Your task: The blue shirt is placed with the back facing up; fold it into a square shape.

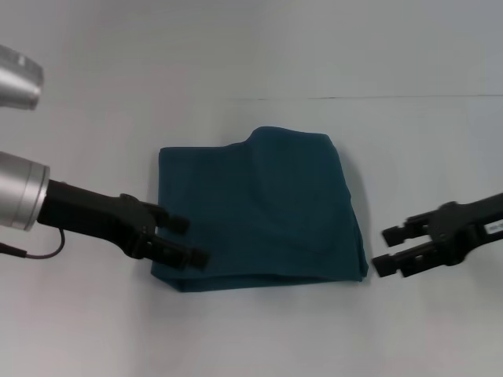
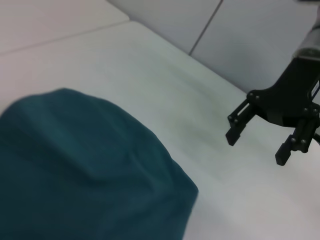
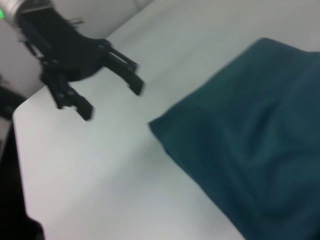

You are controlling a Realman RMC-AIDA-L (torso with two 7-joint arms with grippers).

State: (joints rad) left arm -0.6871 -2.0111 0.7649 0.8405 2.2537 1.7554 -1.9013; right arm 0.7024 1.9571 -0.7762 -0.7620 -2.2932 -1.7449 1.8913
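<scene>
Two pincers flank the shirt (image 1: pixel 263 208), which lies folded into a rough square, plain side up, mid-bench (image 1: pixel 251 330). Left pincer (image 1: pixel 185 239): fingers spread, tips over the shirt's left edge near its front corner; not touching it. Right pincer (image 1: pixel 389 250): fingers spread, holding nothing, just beside the shirt's right front corner, apart from the cloth. Creases run across the top layer.

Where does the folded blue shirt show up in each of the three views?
Head view: the blue shirt lies mid-table between both grippers.
Left wrist view: it fills the lower left; the right gripper is beyond it.
Right wrist view: it fills the right side.
Shared landmark: the white table.
</scene>
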